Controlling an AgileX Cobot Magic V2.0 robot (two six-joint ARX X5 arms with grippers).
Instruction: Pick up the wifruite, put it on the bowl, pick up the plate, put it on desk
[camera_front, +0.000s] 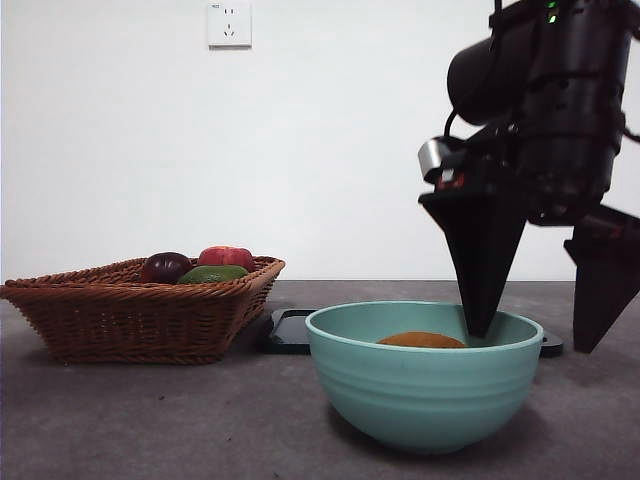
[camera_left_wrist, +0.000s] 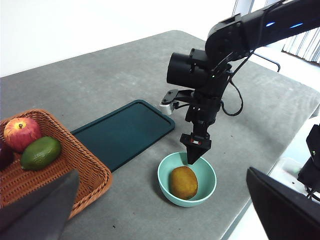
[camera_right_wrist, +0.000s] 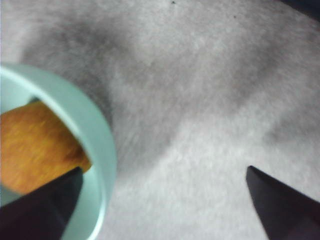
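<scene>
Wifruite (camera_left_wrist: 183, 182) lying inside bowl (camera_front: 425, 390), long axis roughly across it. Right gripper (camera_front: 540, 330) with jaws wide apart, astride bowl rim, one tip inside, other outside, holding nothing. Plate (camera_left_wrist: 122, 132) flat on desk (camera_front: 150, 420) just behind bowl, btw bowl and basket (camera_front: 140, 315); right arm much nearer vs left gripper (camera_left_wrist: 165, 210), also spread apart, empty.

A plain white wall (camera_front: 330, 140) rises behind the grey, mottled worktop (camera_front: 150, 420), with a white power socket (camera_front: 229, 23) mounted high on it. Pale curtains (camera_left_wrist: 305, 45) hang beyond the worktop's far end. Lighting is even.
</scene>
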